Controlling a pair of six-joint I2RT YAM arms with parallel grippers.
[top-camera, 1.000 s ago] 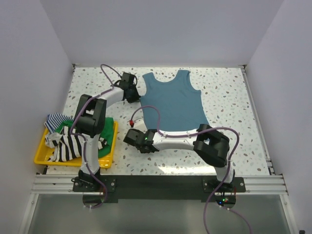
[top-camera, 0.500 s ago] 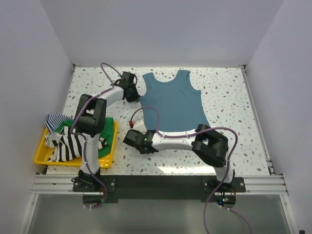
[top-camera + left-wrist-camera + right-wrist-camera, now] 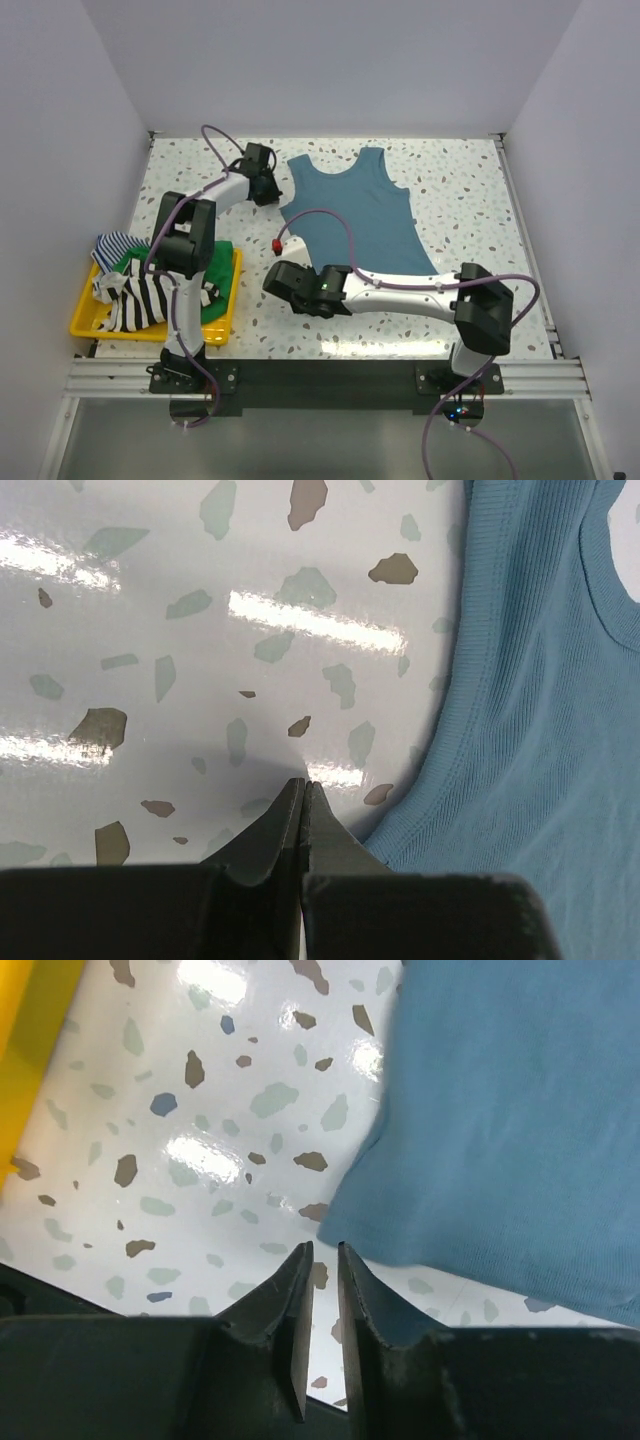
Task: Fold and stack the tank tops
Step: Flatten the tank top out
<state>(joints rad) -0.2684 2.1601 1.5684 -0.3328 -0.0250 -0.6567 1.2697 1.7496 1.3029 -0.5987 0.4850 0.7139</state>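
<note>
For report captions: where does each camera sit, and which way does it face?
Top: above, behind the robot, facing down at the table; both arms show.
Left wrist: on the left arm, facing down beside the teal top; left gripper shut.
Right wrist: on the right arm, facing down at its corner; right gripper slightly open.
Shared: teal top.

Table top (image 3: 470,180): a glossy white terrazzo surface, speckled with grey, brown and blue-green chips, is seen in all three views.
Back wall (image 3: 330,60): a plain pale surface is met by the far edge of the table.
Side walls (image 3: 60,150): the table is enclosed at left and right by plain pale panels.
Near edge: an aluminium rail (image 3: 320,375) is laid across the front.
Light: bright elongated reflections (image 3: 315,620) are shown on the gloss.
</note>
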